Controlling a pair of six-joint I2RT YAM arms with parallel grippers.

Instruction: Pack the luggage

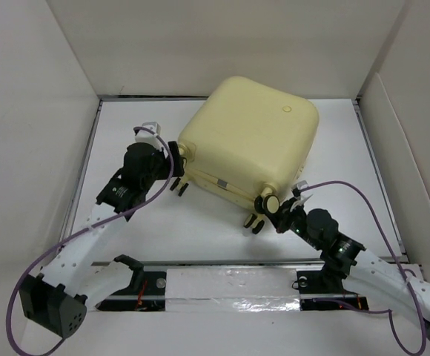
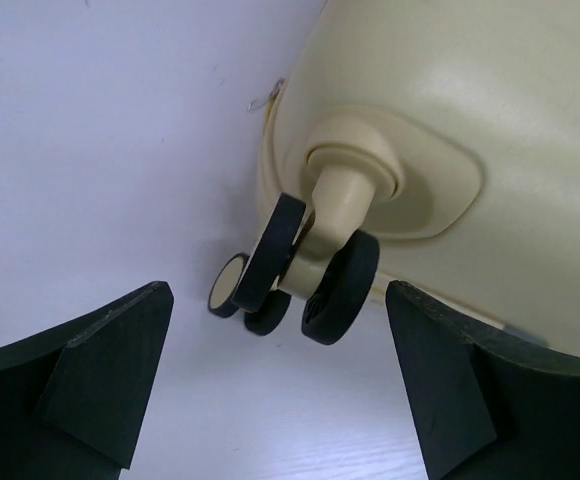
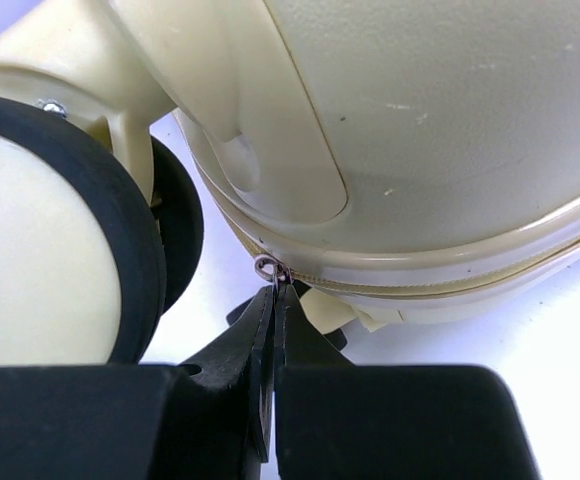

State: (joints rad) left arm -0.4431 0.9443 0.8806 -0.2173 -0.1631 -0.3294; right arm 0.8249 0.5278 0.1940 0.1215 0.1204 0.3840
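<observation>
Suitcase: the pale-yellow hard-shell suitcase [image 1: 248, 137] lies flat on the white table [image 1: 200, 237] with its shell halves together and its casters facing the arm bases.
Right gripper: the right gripper [image 3: 273, 298] has its jaws pressed together on the small metal zipper pull [image 3: 268, 267] at the suitcase's near right corner, just beside the near-right caster [image 3: 40, 220].
Left gripper: the left gripper [image 1: 175, 166] is at the suitcase's near left corner, jaws spread wide and holding nothing. The near-left caster [image 2: 335, 290] sits just ahead, between the fingers [image 2: 100, 380] and apart from both.
Zip risk: only the fingertips hold the pull. A tug off the line of the zip seam [image 3: 440, 270] would likely slip it free or jam the slider on the rounded corner.
Slide risk: nothing braces the suitcase, so a pull along the zip could drag or swivel it on the table.
Caster risk: the right fingers work close beside the near-right caster and could knock it or be blocked by it.
Edges: the back wall [image 1: 222, 44] is near the suitcase's far corner, the right wall [image 1: 408, 148] is near its right side, and the left wall [image 1: 30, 133] is well apart.
Open room: bare table lies on the suitcase's near side and to its left.
</observation>
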